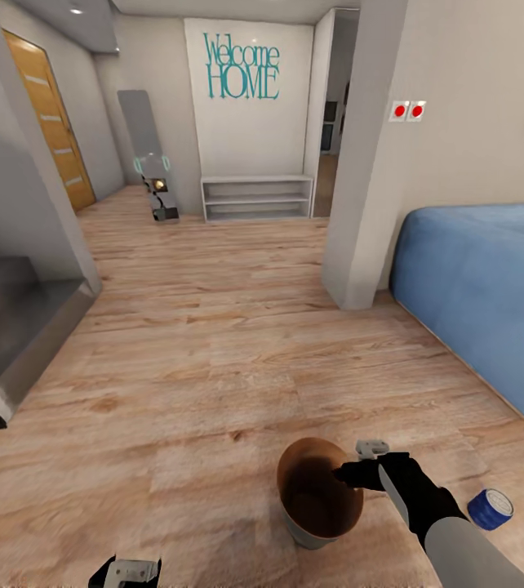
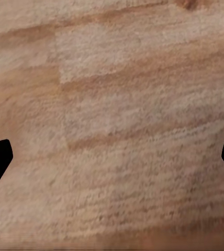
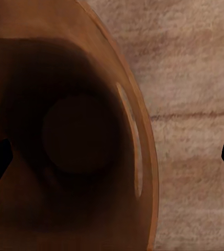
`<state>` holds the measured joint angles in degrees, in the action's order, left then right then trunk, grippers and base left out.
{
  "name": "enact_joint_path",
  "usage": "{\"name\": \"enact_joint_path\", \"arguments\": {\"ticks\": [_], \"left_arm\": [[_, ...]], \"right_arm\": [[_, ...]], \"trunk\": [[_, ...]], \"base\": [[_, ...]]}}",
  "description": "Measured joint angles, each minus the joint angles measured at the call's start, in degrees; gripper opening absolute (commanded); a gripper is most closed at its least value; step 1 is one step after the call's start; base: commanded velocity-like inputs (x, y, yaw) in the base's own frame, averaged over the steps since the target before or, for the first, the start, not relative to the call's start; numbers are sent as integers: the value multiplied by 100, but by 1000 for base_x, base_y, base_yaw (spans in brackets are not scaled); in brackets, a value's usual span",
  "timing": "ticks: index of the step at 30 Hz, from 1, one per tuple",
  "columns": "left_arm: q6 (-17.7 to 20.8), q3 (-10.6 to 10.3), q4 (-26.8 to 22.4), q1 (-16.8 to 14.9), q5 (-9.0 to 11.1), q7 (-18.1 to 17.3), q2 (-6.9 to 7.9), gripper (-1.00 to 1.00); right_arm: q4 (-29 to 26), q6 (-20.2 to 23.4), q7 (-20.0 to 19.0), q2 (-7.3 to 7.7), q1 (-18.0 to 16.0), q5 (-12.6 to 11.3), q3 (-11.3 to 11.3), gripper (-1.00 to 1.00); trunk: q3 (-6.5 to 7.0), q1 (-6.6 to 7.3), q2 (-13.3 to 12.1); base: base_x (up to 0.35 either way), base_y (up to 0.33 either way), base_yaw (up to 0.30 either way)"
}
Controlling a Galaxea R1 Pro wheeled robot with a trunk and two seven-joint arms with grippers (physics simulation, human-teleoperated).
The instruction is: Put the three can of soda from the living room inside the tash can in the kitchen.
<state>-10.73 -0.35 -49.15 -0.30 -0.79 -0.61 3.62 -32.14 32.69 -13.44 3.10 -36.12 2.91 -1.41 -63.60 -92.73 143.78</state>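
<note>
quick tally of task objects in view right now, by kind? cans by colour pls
Dark blue soda can: 1, on the floor beside the right arm
Orange soda cans: 0 in these frames
Trash can: 1, upright on the floor, right gripper at its rim
Nothing can be made out inside the bin's dark interior.
Total: 2

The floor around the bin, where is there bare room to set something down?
Wide bare planks lie ahead of the trash bin, between the grey cabinet and the blue sofa. It is crowded to the bin's right: the right pincer hangs over the rim, with the blue can just beyond.
</note>
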Motion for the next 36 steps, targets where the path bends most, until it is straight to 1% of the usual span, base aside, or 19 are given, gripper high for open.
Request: {"name": "enact_joint_path", "arguments": {"ticks": [9, 21, 30, 36], "left_arm": [[0, 0, -1, -3, 1, 1, -2, 100], [-7, 0, -6, 1, 15, 8, -2, 100], [-8, 0, -7, 3, 13, 7, -2, 100], [-8, 0, -7, 2, 16, 8, -2, 100]], "right_arm": [[-11, 0, -16, 5, 0, 0, -7, 100], [-37, 0, -19, 6, 0, -1, -8, 100], [-52, -5, -19, 6, 0, -3, -8, 100], [-60, -8, -19, 6, 0, -8, -8, 100]], "trunk": [[-199, -23, 12], [-200, -23, 12], [-399, -46, 24], [-399, -46, 24]], "base": [[0, 0, 0], [0, 0, 0], [0, 0, 0], [0, 0, 0]]}}
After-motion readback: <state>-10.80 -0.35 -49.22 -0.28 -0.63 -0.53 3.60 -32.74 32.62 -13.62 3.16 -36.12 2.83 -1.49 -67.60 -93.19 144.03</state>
